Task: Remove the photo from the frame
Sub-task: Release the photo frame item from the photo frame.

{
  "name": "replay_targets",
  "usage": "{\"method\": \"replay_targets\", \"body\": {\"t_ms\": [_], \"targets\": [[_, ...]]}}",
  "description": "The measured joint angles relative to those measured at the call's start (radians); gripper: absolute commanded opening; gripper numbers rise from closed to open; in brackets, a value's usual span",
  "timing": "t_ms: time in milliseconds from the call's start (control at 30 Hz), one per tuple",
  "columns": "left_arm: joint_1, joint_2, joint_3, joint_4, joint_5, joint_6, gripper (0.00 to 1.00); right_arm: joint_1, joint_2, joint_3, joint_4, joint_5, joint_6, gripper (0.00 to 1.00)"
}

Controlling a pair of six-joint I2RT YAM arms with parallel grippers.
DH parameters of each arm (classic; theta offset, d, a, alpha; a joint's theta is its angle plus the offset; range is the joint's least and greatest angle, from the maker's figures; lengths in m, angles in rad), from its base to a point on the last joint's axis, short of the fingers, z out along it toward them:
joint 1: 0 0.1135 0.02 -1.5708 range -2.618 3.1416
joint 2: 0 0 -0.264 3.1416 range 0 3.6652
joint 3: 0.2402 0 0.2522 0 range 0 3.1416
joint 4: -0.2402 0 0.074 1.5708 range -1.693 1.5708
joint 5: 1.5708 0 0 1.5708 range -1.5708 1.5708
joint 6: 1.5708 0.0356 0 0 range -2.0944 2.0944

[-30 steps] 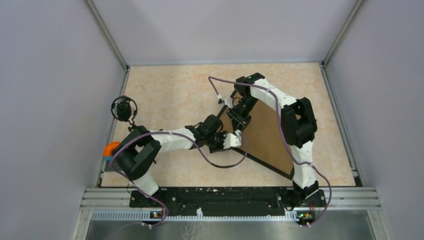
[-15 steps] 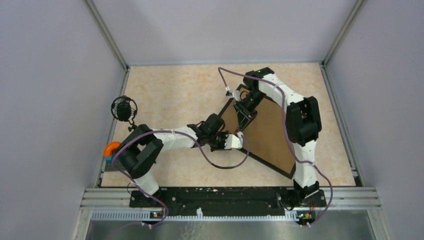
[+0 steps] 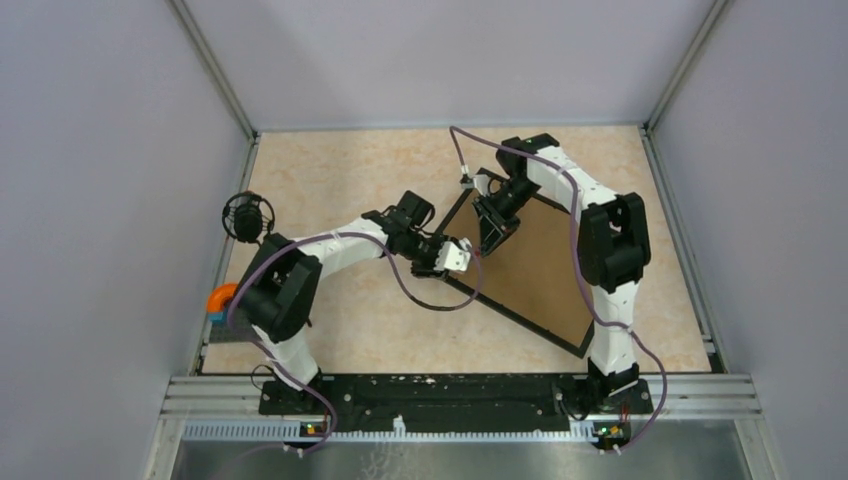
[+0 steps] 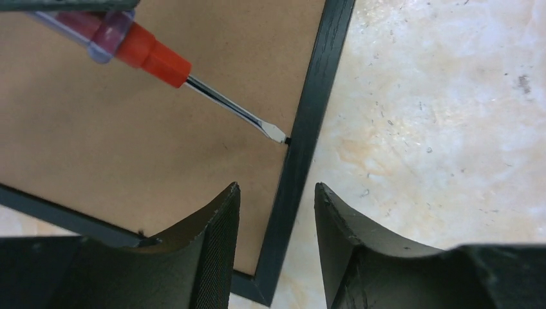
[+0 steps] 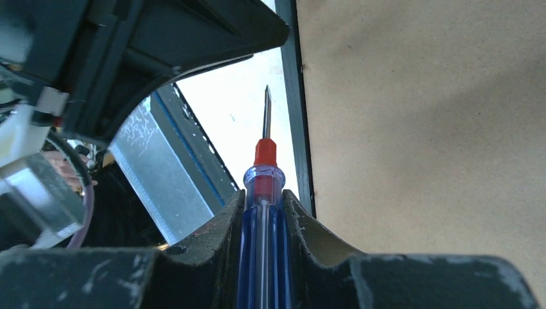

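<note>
at the bench's [image 3: 340,190] middle, freshly parted left gripper [image 4: 277,193] above the frame [image 4: 322,64] rail, right gripper [image 5: 264,212] clenched on screwdriver [image 5: 263,187] with tip in the air, clear of backing board [image 4: 129,141] seam, ready for prying.

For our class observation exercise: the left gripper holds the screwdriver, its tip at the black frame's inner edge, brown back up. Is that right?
No: the right gripper holds the screwdriver, as the right wrist view shows. Its tip is in the air, clear of the inner edge of the frame, brown back up.

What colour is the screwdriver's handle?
Translucent blue handle, red collar; right wrist view shows it best.
</note>
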Motion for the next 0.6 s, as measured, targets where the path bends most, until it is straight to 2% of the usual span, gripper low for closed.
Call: {"method": "replay_targets", "body": {"t_ms": [233, 433, 600], "targets": [[0.0, 0.142, 0.076, -0.072, 0.027, 0.132, 0.48, -0.006, 0.01, -0.002, 0.008, 0.014, 0.019, 0.0], [-0.008, 0.148, 0.093, -0.132, 0.038, 0.196, 0.26, -0.006, 0.053, -0.013, 0.003, 0.034, 0.016, 0.0], [-0.03, 0.135, 0.074, -0.118, 0.033, 0.204, 0.2, -0.006, 0.059, -0.013, 0.0, 0.044, 0.014, 0.0]]}}
